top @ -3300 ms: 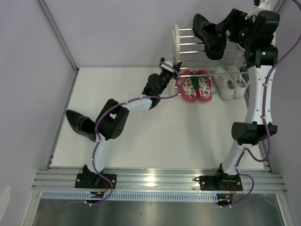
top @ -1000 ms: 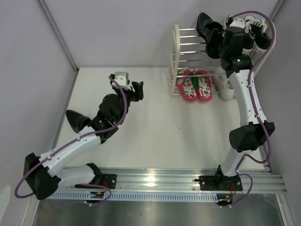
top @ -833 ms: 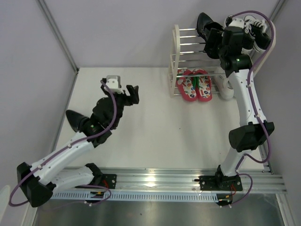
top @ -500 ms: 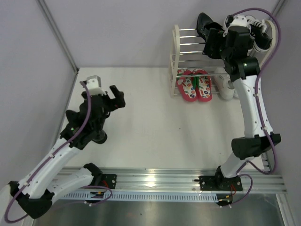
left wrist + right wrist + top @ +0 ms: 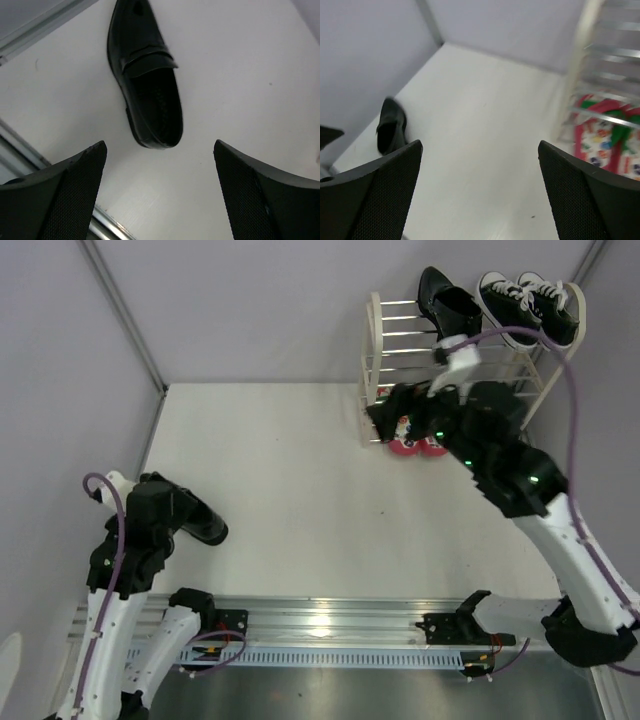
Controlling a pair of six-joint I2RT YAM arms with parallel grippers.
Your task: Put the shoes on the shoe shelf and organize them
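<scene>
One glossy black dress shoe [image 5: 205, 527] lies on the table at the near left, also clear in the left wrist view [image 5: 147, 95]. My left gripper [image 5: 150, 502] hovers over its heel end, open and empty [image 5: 159, 150]. The second dress shoe [image 5: 445, 305] rests on the top tier of the shoe shelf [image 5: 375, 330]. My right gripper [image 5: 380, 418] hangs open and empty [image 5: 480, 144] in front of the shelf's left side. The red flip-flops [image 5: 408, 445] on the lower tier are partly hidden by the right arm; they show blurred in the right wrist view [image 5: 605, 135]. The white sneakers are hidden.
Black canvas sneakers [image 5: 530, 302] sit on the shelf's top tier at the right. A metal rail [image 5: 320, 620] runs along the table's near edge. Grey walls close in the table on the left and at the back.
The left arm swung back from the shoe shelf to the near left, over the dress shoe lying there. The right arm came down off the shelf top, leaving the other dress shoe there. The left gripper opened wider.
</scene>
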